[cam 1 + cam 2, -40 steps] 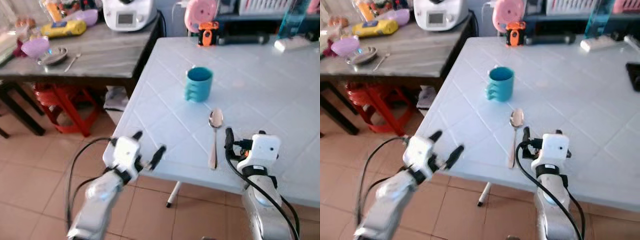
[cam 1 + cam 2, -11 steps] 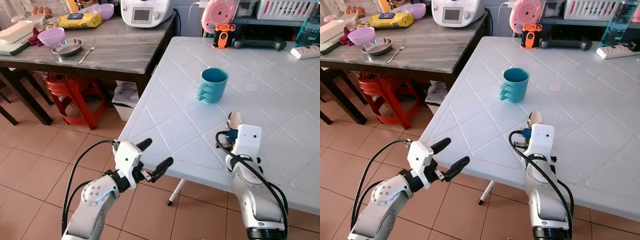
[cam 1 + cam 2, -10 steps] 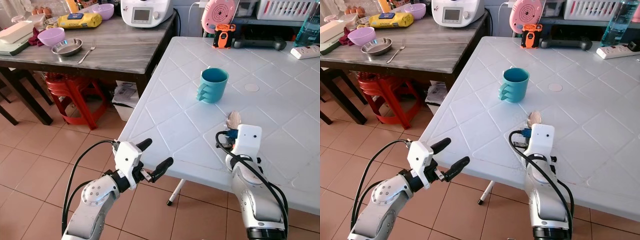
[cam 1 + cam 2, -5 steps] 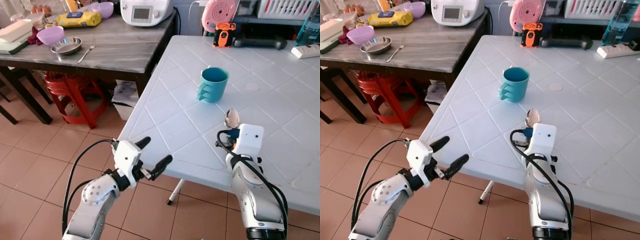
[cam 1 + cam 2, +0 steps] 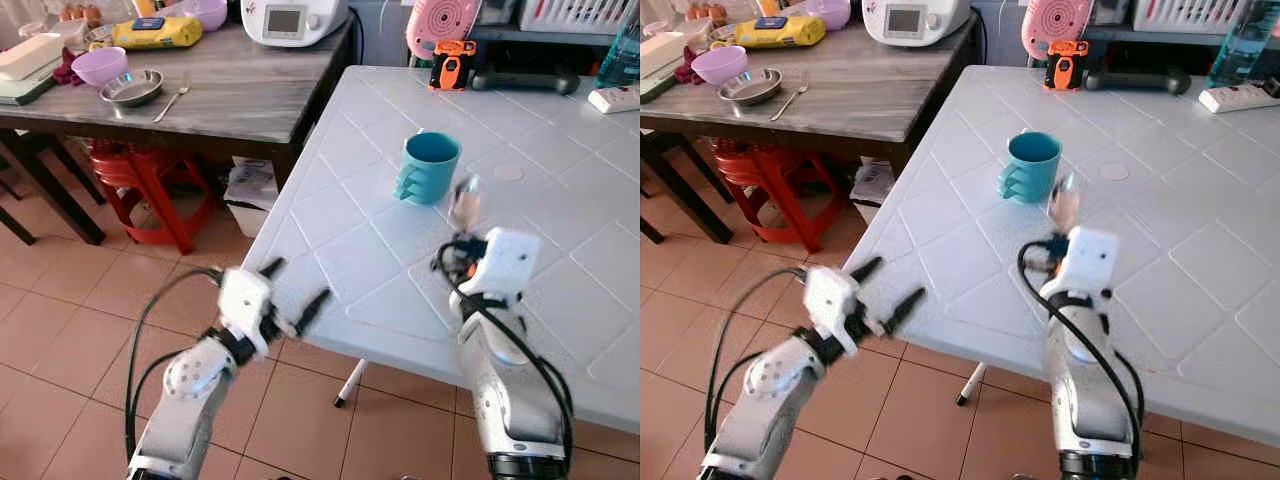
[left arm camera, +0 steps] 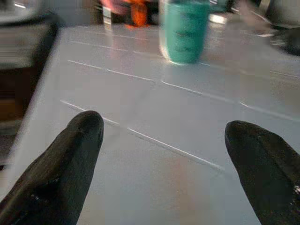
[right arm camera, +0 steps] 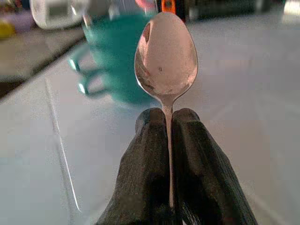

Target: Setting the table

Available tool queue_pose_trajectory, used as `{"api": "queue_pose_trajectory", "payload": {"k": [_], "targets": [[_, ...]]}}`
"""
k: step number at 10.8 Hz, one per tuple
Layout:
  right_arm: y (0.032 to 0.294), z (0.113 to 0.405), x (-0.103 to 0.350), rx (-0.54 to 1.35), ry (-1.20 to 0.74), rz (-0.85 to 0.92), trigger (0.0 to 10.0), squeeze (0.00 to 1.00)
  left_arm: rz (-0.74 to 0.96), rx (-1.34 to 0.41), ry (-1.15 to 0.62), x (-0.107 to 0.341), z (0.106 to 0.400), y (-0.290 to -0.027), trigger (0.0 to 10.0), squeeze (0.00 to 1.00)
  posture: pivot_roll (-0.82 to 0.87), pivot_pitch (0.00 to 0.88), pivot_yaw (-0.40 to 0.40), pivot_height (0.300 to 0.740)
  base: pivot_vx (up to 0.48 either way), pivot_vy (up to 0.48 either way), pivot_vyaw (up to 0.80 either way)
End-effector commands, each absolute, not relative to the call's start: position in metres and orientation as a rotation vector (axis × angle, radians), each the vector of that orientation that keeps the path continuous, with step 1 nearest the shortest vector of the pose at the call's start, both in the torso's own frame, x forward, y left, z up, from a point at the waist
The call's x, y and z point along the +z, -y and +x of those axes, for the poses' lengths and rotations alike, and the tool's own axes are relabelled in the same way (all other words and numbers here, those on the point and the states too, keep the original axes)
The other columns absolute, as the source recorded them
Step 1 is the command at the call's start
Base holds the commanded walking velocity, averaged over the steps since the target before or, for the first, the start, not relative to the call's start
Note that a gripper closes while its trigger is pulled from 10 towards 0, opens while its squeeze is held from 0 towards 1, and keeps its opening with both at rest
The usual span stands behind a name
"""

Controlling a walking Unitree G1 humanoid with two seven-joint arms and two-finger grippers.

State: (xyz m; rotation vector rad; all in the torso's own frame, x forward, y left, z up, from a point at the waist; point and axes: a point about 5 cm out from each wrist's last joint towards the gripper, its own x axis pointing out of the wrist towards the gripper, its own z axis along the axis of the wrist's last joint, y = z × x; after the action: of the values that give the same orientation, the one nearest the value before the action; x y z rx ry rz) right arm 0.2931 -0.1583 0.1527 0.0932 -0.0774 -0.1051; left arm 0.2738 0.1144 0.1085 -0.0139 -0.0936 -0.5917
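Note:
A teal cup (image 5: 428, 167) stands on the white table (image 5: 350, 262). My right gripper (image 7: 168, 117) is shut on the handle of a metal spoon (image 7: 165, 58), holding it above the table just in front of the cup. The spoon's bowl (image 5: 463, 203) points toward the cup and looks blurred. My left gripper (image 5: 293, 288) is open at the table's near left edge, with nothing between its fingers. The left wrist view looks across the table top to the cup (image 6: 183, 32).
To the left stands a dark wooden table (image 5: 230, 95) with a purple bowl (image 5: 98, 66), a metal bowl (image 5: 132, 87), a fork (image 5: 172, 100) and a white appliance (image 5: 290, 18). A red stool (image 5: 140, 178) sits under it. An orange item (image 5: 451, 63) is at the white table's far side.
The spoon lay flat on the table 3.7 s ago with my right gripper beside it. It is now gripped and lifted, closer to the cup. The left gripper has stayed open.

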Motion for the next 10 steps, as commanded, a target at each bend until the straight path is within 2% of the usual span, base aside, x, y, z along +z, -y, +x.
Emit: {"api": "queue_pose_trajectory", "payload": {"k": [1, 2, 4, 7, 10], "targets": [[0.155, 0.287, 0.165, -0.061, 0.149, 0.06, 4.5, 0.0, -0.015, -0.436, 0.078, 0.108, 0.283, -0.131, 10.0, 0.0, -0.1, 0.102, 0.111, 0.74, 0.0, 0.0, 0.0], [0.158, 0.281, 0.164, -0.059, 0.154, 0.042, 10.0, 0.0, 0.008, -0.373, 0.08, 0.109, 0.289, -0.139, 10.0, 0.0, -0.1, 0.101, 0.113, 0.74, 0.0, 0.0, 0.0], [0.163, 0.275, 0.159, -0.067, 0.15, 0.038, 10.0, 0.0, 0.035, -0.271, 0.066, 0.11, 0.299, -0.148, 10.0, 0.0, -0.1, 0.1, 0.118, 0.74, 0.0, 0.0, 0.0], [0.161, 0.276, 0.161, -0.076, 0.163, 0.039, 10.0, 0.0, 0.01, -0.26, 0.062, 0.11, 0.303, -0.144, 10.0, 0.0, -0.1, 0.098, 0.124, 0.74, 0.0, 0.0, 0.0], [0.164, 0.274, 0.157, -0.067, 0.152, 0.018, 10.0, 0.0, 0.007, -0.254, 0.065, 0.11, 0.302, -0.142, 10.0, 0.0, -0.1, 0.1, 0.121, 0.74, 0.0, 0.324, 0.0]]}}
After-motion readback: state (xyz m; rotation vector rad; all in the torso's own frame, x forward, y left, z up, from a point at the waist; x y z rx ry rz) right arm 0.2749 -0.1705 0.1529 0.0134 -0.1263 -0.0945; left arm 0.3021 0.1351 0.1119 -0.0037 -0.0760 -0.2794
